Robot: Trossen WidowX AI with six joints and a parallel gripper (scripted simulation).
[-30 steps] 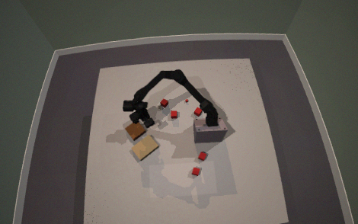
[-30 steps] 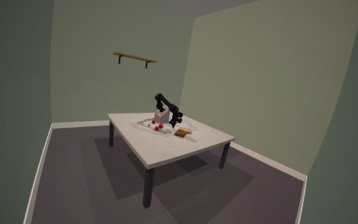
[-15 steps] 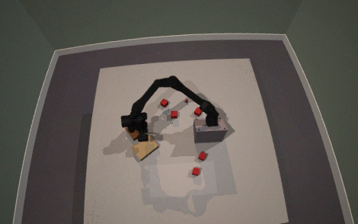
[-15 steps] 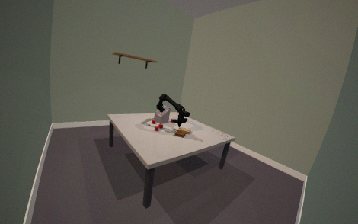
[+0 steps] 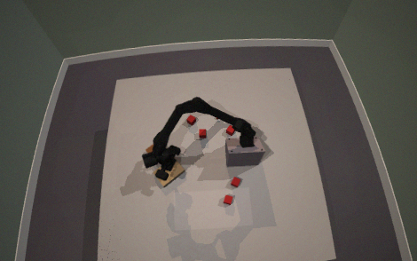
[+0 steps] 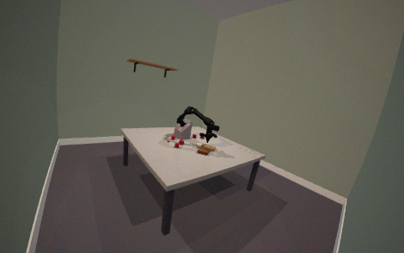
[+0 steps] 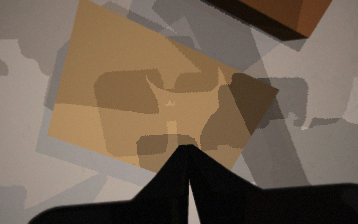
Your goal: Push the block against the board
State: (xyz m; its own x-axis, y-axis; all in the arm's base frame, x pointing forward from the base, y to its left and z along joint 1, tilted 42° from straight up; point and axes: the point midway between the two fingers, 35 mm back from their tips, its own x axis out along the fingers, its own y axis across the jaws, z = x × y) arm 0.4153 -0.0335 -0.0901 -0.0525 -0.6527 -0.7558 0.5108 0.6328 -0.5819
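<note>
The tan rectangular board [image 5: 177, 171] [image 6: 210, 147] [image 7: 125, 120] lies flat on the table. The brown square block [image 5: 149, 149] [image 6: 203, 151] [image 7: 314, 15] lies beside it, mostly hidden by the arm in the top view and cut off at the top right in the wrist view. A strip of table shows between them in the wrist view; their facing edges look roughly parallel there. My gripper [image 5: 168, 168] [image 6: 208, 141] [image 7: 186, 151] is shut and empty. Its tips are above the board, near one long side in the wrist view; the height is hard to tell.
Several small red cubes lie about the table [image 5: 287, 177], including three cubes [image 5: 202, 133] between the arm and its base, and two cubes [image 5: 235, 182] [image 5: 228, 200] in front of the base. The grey base box [image 5: 245, 157] [image 6: 183, 131] stands right of the board in the top view.
</note>
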